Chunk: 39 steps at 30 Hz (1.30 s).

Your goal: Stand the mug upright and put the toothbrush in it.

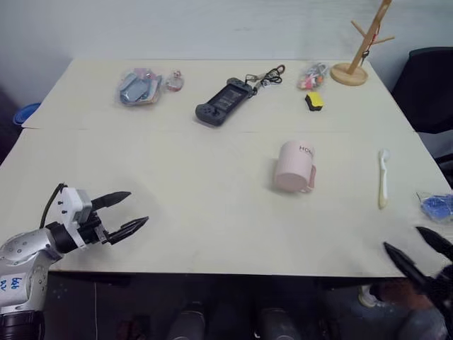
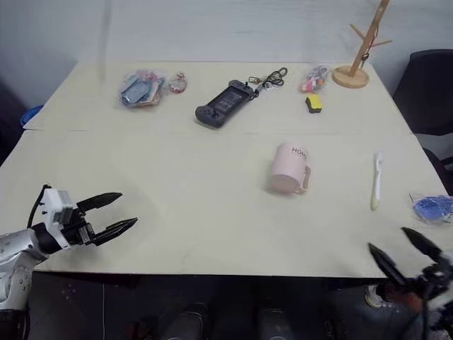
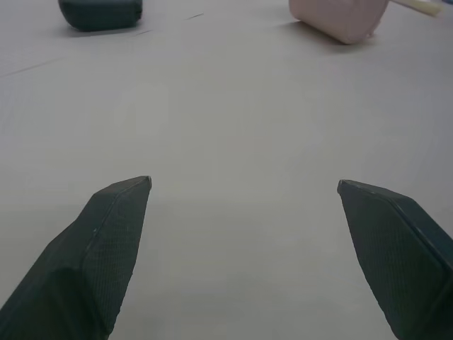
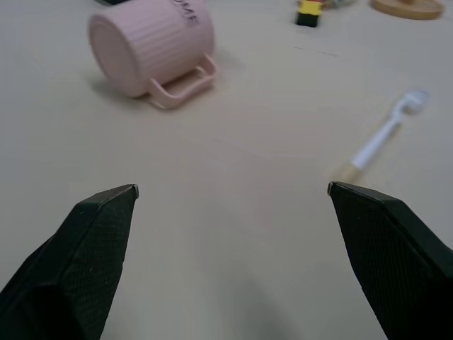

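Note:
The pale pink mug (image 1: 294, 167) lies on its side right of the table's middle, its base toward me and its handle at the right. The white toothbrush (image 1: 383, 178) lies flat further right, bristled head away from me. My left gripper (image 1: 136, 210) hovers open over the front left of the table, far from both. My right gripper (image 1: 415, 244) is open at the table's front right corner, short of the toothbrush. The right wrist view has the mug (image 4: 152, 46) and the toothbrush (image 4: 383, 136) ahead of the spread fingers.
At the back of the table (image 1: 212, 212) lie a black game controller (image 1: 224, 103) with a cable, plastic packets (image 1: 140, 86), a yellow-black toy (image 1: 314, 100) and a wooden rack (image 1: 359, 49). A blue crumpled item (image 1: 436, 206) sits at the right edge. A black chair (image 1: 428, 85) stands beyond.

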Available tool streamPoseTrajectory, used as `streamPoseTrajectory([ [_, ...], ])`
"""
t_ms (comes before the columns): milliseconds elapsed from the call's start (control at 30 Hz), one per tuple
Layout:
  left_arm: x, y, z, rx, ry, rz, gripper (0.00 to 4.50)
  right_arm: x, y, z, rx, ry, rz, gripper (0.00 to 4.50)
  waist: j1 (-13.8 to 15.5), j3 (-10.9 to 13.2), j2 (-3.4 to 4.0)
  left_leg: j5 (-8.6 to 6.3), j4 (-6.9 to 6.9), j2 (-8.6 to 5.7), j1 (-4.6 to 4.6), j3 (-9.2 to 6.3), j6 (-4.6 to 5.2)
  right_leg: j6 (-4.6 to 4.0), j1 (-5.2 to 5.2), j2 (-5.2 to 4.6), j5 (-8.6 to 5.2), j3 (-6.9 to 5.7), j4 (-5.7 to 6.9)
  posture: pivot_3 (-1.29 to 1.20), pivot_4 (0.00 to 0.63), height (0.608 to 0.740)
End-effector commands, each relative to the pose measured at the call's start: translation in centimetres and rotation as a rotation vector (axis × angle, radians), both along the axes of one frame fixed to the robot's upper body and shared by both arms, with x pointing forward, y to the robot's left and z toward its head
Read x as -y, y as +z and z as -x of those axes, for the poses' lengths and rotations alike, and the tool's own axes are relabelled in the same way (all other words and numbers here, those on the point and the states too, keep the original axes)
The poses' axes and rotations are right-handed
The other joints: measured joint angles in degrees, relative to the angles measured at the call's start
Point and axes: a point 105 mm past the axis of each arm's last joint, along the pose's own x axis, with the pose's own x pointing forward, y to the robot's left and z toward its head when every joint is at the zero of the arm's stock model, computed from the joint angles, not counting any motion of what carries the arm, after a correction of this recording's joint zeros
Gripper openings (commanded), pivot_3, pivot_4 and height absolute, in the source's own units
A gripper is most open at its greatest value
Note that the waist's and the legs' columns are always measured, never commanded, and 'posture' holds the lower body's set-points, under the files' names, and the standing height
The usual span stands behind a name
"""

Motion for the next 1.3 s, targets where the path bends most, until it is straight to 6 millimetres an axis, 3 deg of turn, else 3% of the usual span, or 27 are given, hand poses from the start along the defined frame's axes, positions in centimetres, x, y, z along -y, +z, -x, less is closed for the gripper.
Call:
streamPoseTrajectory([
  [33, 2.0, 2.1, 0.1, 0.075, -0.078, 0.001, 4.5, -1.8, 2.3, -3.1, -0.046, 0.042, 0.025, 4.49, -0.1, 0.0, 0.02, 0.03, 0.01, -0.01, 0.01, 0.01, -0.05, 0.0, 0.01, 0.0, 0.0, 0.01, 0.01, 0.0, 0.15, 0.74],
  [133, 3.3, 2.6, 0.2, 0.086, -0.118, 0.013, 4.5, -2.2, 2.3, -5.6, -0.197, 0.003, 0.027, 4.49, 0.3, 0.0, 0.02, 0.13, 0.0, 0.01, -0.04, -0.08, -0.24, 0.0, -0.02, 0.02, 0.0, -0.08, -0.01, 0.0, 0.15, 0.74],
  [233, 4.8, 3.0, 0.2, 0.1, -0.159, 0.025, 4.5, -4.0, 3.5, -8.8, -0.256, 0.026, -0.075, 4.49, 0.32, 0.01, -0.01, 0.16, -0.02, 0.04, -0.16, -0.28, -0.28, -0.01, -0.05, 0.04, 0.0, -0.29, -0.07, 0.0, 0.15, 0.74],
  [400, 5.8, 3.2, 0.2, 0.108, -0.18, 0.035, 4.5, -5.2, 2.1, -13.6, -0.494, -0.101, -0.109, 4.49, 0.31, 0.01, 0.0, 0.17, 0.08, -0.01, -0.18, -0.25, -0.3, -0.01, -0.07, 0.01, 0.0, -0.28, 0.0, 0.0, 0.15, 0.74],
  [633, 5.5, 3.1, 0.3, 0.117, -0.157, 0.022, 4.5, -7.4, 0.8, -16.7, -0.675, -0.129, -0.096, 4.49, 0.1, 0.01, 0.0, 0.18, 0.1, -0.02, -0.38, -0.2, -0.31, -0.01, -0.26, -0.01, 0.0, -0.32, 0.0, 0.0, 0.15, 0.74],
  [733, 5.2, 3.1, 0.5, 0.12, -0.145, 0.017, 4.5, -9.5, 0.8, -17.5, -0.725, -0.064, -0.089, 3.88, -0.4, -0.01, -0.03, 0.18, 0.14, -0.03, -0.37, -0.2, -0.3, -0.01, -0.24, -0.03, 0.0, -0.33, 0.01, 0.0, 0.15, 0.74],
  [933, 4.7, 3.0, 0.8, 0.129, -0.124, 0.003, 4.5, -10.8, 0.5, -18.4, -0.774, -0.031, -0.097, 1.92, -1.62, -0.01, -0.04, 0.18, 0.05, 0.02, -0.35, -0.23, -0.3, -0.01, -0.27, 0.01, 0.0, -0.39, 0.03, 0.0, 0.15, 0.74],
  [1067, 3.5, 3.1, 1.2, 0.133, -0.082, -0.005, 4.5, -12.2, 1.9, -18.7, -0.755, 0.043, -0.177, 0.56, -2.03, -0.01, -0.04, 0.18, 0.0, 0.03, -0.35, -0.23, -0.3, -0.01, -0.31, 0.02, 0.0, -0.39, 0.06, 0.0, 0.15, 0.74],
  [1133, 2.6, 3.2, 1.5, 0.128, -0.04, 0.011, 4.5, -14.5, 5.0, -19.1, -0.54, 0.206, -0.229, 0.06, -2.28, -0.01, -0.03, 0.18, -0.03, 0.04, -0.35, -0.22, -0.3, -0.01, -0.34, 0.03, 0.0, -0.38, 0.1, 0.0, 0.15, 0.74],
  [1233, 1.4, 3.1, 2.1, 0.111, 0.008, 0.033, 4.5, -17.3, 7.9, -18.6, -0.191, 0.392, -0.162, 0.06, -2.45, 0.0, -0.03, 0.18, -0.12, 0.03, -0.38, -0.22, -0.3, -0.01, -0.35, 0.02, 0.0, -0.41, 0.11, 0.0, 0.15, 0.74],
  [1300, 0.7, 3.1, 2.2, 0.104, 0.046, 0.054, 4.5, -19.0, 8.7, -18.4, 0.005, 0.445, -0.142, 0.06, -2.62, 0.0, -0.03, 0.17, -0.13, 0.02, -0.39, -0.22, -0.3, -0.01, -0.35, -0.01, 0.0, -0.43, 0.11, 0.0, 0.15, 0.74],
])
